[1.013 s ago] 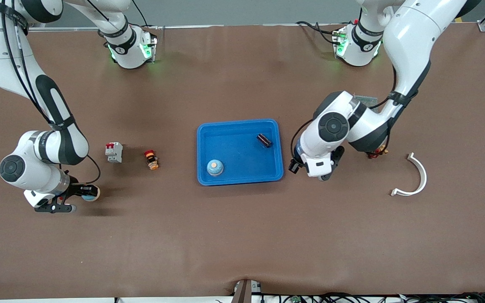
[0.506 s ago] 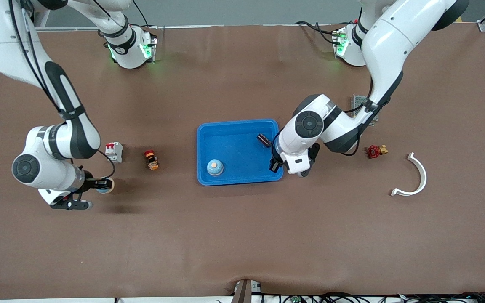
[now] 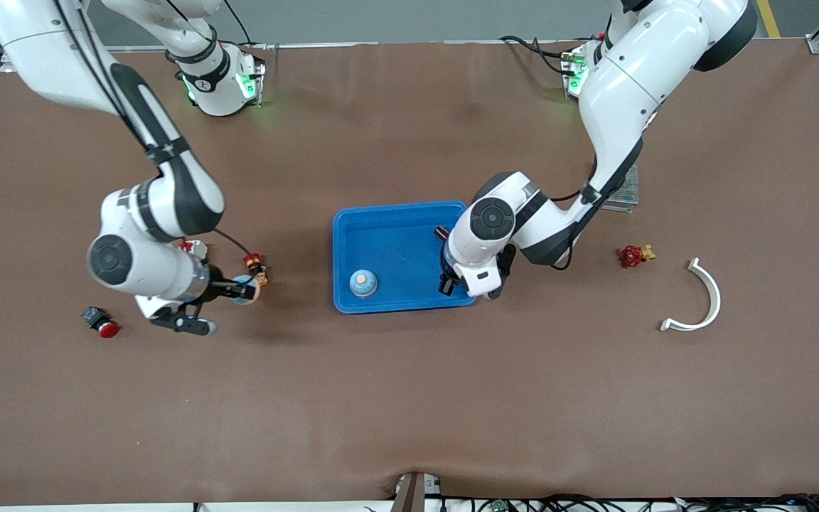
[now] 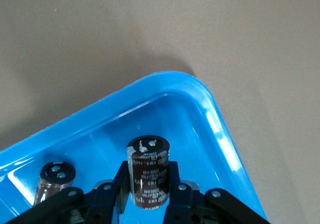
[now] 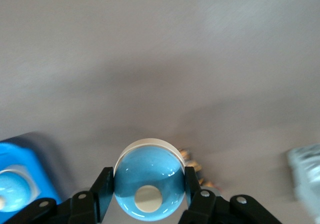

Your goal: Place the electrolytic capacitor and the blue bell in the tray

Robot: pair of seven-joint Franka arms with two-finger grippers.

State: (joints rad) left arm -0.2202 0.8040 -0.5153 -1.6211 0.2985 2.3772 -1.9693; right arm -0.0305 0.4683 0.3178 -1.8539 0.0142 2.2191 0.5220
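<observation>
Both closing in: left gripper (image 4: 148, 196) clamping brown cylindrical electrolytic capacitor (image 4: 148, 176) over bright-blue plastic tray (image 3: 344, 304); right gripper (image 5: 145, 199) gripping blue dome bell (image 5: 148, 186), nearing tray.

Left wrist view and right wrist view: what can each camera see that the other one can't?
Only the left wrist view shows the left gripper shut on a capacitor over the tray, with a second capacitor lying inside. Only the right wrist view shows the right gripper shut on a blue bell over the table. Both show the blue tray.
</observation>
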